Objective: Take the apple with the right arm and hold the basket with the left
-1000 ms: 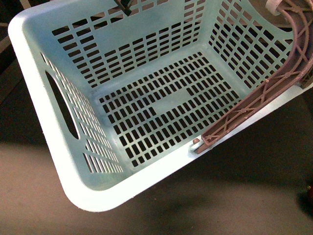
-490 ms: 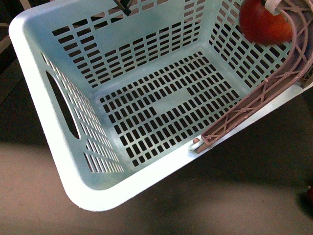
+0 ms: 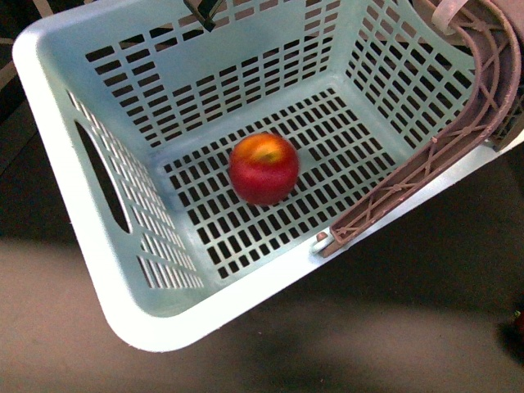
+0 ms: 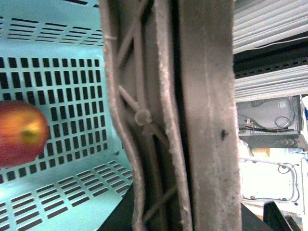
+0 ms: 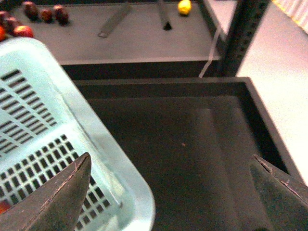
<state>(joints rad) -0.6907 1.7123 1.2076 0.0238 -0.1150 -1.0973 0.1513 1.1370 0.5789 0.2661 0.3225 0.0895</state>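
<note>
Beside the empty, spread right gripper (image 5: 169,155), the basket (image 3: 54,135) should be held level under the loose apple (image 3: 264,168); the left gripper's (image 4: 195,220) closure cannot be told.

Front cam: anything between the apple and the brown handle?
Nothing loose: the front view shows only bare slotted basket floor between the apple and the lattice handle.

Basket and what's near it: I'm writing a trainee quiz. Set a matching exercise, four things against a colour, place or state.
Things:
1 apple
2 basket
3 handle
4 right gripper

Descriptions:
a brownish lattice
b jaws apart, holding nothing
c pale aqua, slotted
d red, inside the basket

Pairs: 1-d, 2-c, 3-a, 4-b
</note>
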